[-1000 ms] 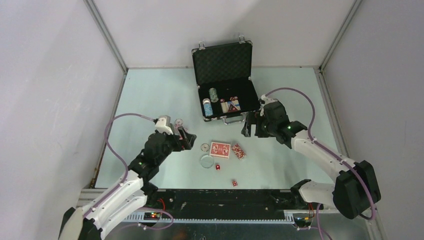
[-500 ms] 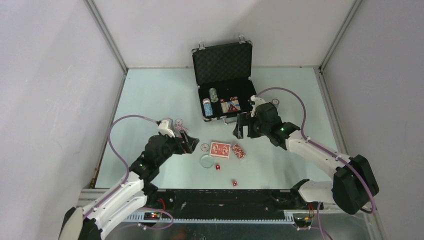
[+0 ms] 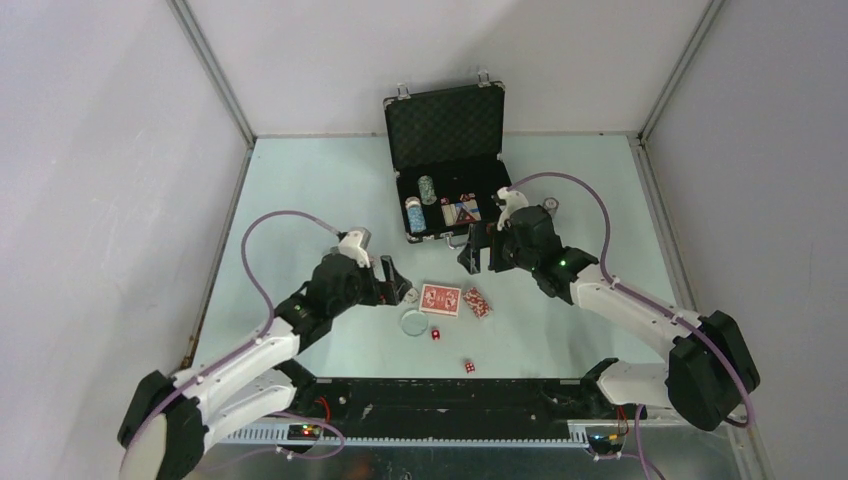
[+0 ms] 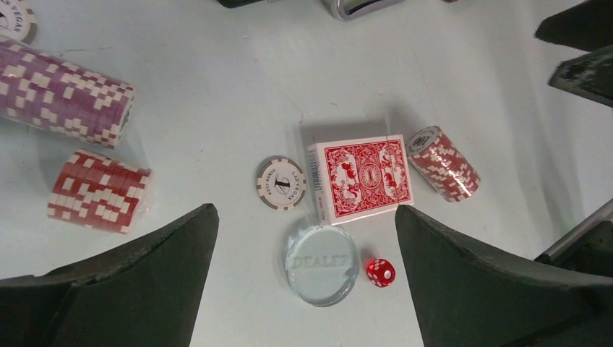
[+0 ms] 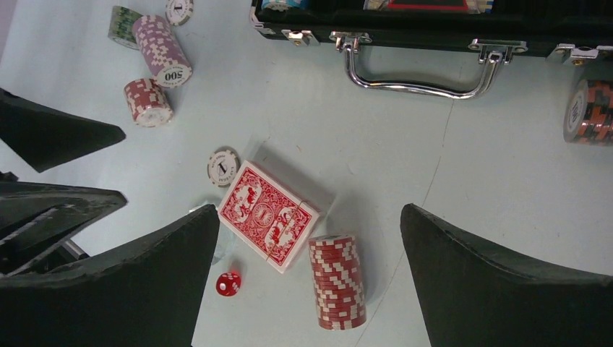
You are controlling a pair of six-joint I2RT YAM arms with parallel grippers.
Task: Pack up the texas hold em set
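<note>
The black briefcase [image 3: 447, 128] stands open at the far middle of the table [image 3: 300, 190], with chips and cards inside. Near of it lie the red-backed deck [image 3: 440, 298], a red-and-white chip stack [image 3: 477, 302] to its right, the clear dealer disc [image 3: 413, 321] and two red dice [image 3: 436, 334]. The left end effector [image 3: 397, 284] hovers just left of the deck, fingers apart, empty. The right end effector [image 3: 478, 251] hangs by the briefcase handle, likewise spread and empty.

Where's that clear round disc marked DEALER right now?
In the top view the clear disc lies flat on the table near the middle, just on the near side of the red-backed card deck, with a red die close on its right.
</note>
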